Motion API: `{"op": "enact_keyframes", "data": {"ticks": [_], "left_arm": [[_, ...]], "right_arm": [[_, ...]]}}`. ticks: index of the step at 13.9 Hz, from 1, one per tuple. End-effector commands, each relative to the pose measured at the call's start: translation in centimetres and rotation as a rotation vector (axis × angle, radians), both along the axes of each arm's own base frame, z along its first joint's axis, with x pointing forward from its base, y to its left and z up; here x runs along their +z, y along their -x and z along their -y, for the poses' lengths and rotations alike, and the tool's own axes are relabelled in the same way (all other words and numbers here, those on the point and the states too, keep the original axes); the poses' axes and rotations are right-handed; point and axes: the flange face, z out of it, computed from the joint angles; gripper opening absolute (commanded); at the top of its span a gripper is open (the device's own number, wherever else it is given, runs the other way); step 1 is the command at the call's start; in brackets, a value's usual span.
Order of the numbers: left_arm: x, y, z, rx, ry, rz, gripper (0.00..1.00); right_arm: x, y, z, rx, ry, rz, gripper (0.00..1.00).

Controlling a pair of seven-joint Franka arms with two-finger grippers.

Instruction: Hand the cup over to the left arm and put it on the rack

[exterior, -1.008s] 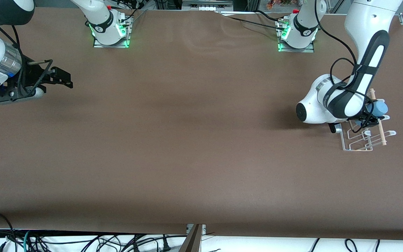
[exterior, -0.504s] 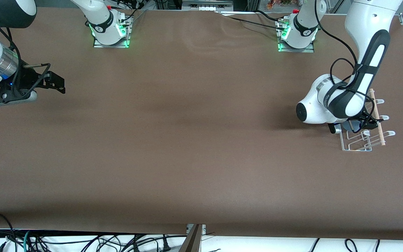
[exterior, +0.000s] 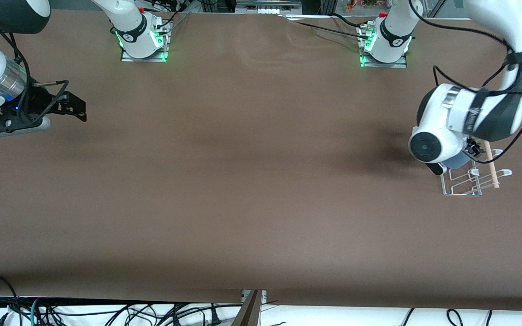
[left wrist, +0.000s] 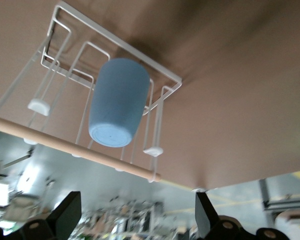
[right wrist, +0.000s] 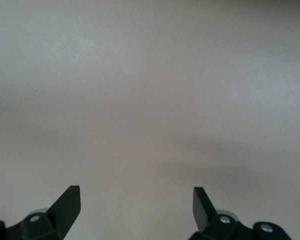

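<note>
I am counting one cup [left wrist: 119, 102], one rack [exterior: 466, 182] and two arms, each with one gripper. The cup is sitting upside down on the rack, slipped over a wire peg, its flat base pointing up and away from the table. The left gripper [left wrist: 135, 220] is hanging just above the rack with its jaws spread apart and nothing between them, clear of the cup. The left wrist view is giving me the whole cup, the white wire loops and the wooden dowel [left wrist: 72, 148] crossing the rack beside the cup's base; in the front view the left arm [exterior: 465, 122] is covering most of that, leaving only a sliver of blue and the rack's camera-side end showing. The right gripper [right wrist: 136, 207] is waiting well apart from the rack, at the right arm's end of the table, jaws wide and empty over bare surface. The table [exterior: 243, 181] is wearing a plain brown covering, and black cables [exterior: 107, 312] are trailing along its camera-side edge.
</note>
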Motion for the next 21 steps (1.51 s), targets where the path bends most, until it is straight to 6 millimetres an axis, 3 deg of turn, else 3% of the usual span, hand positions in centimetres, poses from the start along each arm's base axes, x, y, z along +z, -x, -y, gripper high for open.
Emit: {"op": "enact_keyframes", "data": {"ticks": [1,3,6,8,9,10,12,13,14,15,16,18,21], "left_arm": [[3.1,-1.2,1.2,0.193,0.051,0.12,1.0],[5.4,-2.0,2.8,0.368,0.129,0.217,1.0],[10.2,-3.7,4.1,0.457,0.285,0.296,1.0],[13.7,-3.2,4.4,0.483,0.325,0.362,1.0],[15.6,-3.0,3.4,0.521,0.367,0.419,1.0],[17.9,-2.7,1.2,0.597,0.44,0.501,1.0],[19.8,-1.6,-2.3,0.703,0.542,0.611,1.0],[20.8,-0.1,-2.4,0.709,0.546,0.626,1.0],[21.4,1.8,-2.2,0.722,0.538,0.64,1.0],[21.7,2.6,-0.6,0.708,0.533,0.68,1.0],[21.1,2.9,1.0,0.693,0.527,0.697,1.0],[20.6,2.4,2.3,0.678,0.536,0.715,1.0],[20.7,2.4,2.0,0.681,0.529,0.718,1.0]], "right_arm": [[0.8,0.2,-0.3,0.004,0.015,0.013,0.99],[1.1,0.1,-0.4,0.005,0.011,0.022,0.99],[1.4,0.0,-1.1,0.014,0.006,0.034,0.99],[1.4,-0.1,-1.4,0.02,0.006,0.037,0.99],[1.6,-0.2,-1.5,0.021,0.005,0.041,0.99],[1.6,-0.2,-1.6,0.023,0.005,0.043,0.99],[1.6,-0.3,-1.6,0.024,0.005,0.043,0.99],[1.7,-0.3,-1.6,0.023,0.005,0.044,0.99],[1.7,-0.3,-1.6,0.023,0.004,0.046,0.99],[1.8,-0.3,-1.6,0.023,0.004,0.047,0.99],[1.7,-0.3,-1.6,0.023,0.004,0.047,0.99],[1.7,-0.3,-1.6,0.023,0.004,0.047,0.99],[1.7,-0.3,-1.6,0.023,0.004,0.047,0.99]]}}
